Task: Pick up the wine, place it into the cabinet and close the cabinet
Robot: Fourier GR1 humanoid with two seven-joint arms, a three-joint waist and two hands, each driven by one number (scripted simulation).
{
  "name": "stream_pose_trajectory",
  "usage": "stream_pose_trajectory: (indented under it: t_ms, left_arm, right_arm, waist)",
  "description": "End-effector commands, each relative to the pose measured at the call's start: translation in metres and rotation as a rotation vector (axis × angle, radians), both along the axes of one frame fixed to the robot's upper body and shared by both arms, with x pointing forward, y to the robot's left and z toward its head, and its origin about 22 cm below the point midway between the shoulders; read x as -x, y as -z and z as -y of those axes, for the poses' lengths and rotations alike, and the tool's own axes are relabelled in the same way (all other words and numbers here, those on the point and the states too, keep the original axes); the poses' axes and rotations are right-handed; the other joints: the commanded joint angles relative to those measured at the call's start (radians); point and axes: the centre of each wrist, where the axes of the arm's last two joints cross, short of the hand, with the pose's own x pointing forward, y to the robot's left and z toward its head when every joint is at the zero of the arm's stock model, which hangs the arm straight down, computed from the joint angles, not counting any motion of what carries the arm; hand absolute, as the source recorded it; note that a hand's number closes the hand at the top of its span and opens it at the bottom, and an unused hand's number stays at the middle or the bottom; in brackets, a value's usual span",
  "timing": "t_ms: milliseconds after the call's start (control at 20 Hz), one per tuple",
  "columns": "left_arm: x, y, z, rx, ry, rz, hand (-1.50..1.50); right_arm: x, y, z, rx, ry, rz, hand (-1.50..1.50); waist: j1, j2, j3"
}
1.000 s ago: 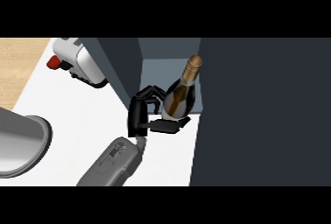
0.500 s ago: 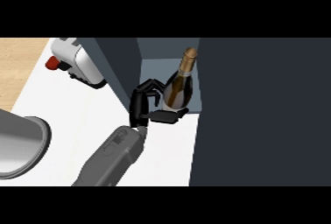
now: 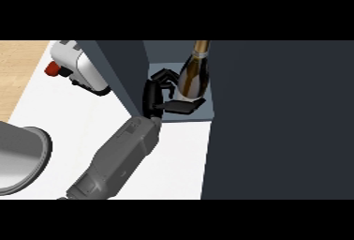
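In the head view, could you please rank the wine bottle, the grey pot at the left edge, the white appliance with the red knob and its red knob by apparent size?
1. Grey pot, though cut off by the edge.
2. White appliance, partly hidden by the cabinet wall.
3. Wine bottle, its base covered by the left hand; close to the appliance, so unsure.
4. Red knob.

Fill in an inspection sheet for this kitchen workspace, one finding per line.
Surface: white counter, wooden floor beyond its left edge.
Job's things: dark glass wine bottle with gold neck upright inside the dark grey cabinet.
Clutter: white appliance with red knob; round grey metal pot at the left edge.
Hands: left hand curled round the bottle; right hand not in view.
Cables: nothing seen.
Surroundings: wooden floor at the left, dark grey cabinet panel at the right.
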Motion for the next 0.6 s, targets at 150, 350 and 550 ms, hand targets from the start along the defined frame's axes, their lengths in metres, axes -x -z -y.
stream_pose_trajectory:
  t_ms: [150,350,550]
  left_arm:
    - [-0.023,-0.01,-0.002,-0.021,-0.016,-0.016,1.5]
    - [-0.031,-0.023,0.006,-0.097,-0.039,-0.046,1.5]
    - [-0.02,0.012,-0.015,-0.161,-0.047,-0.086,1.5]
  right_arm:
    - [0.007,0.0,-0.008,-0.001,-0.012,0.025,-1.5]
    - [0.003,-0.006,0.006,0.029,-0.042,0.016,-1.5]
    - [-0.006,-0.008,-0.007,0.016,-0.05,0.025,-1.5]
  waist:
    - [-0.008,0.003,0.0]
    - [-0.025,0.006,0.0]
    - [-0.024,0.01,-0.001]
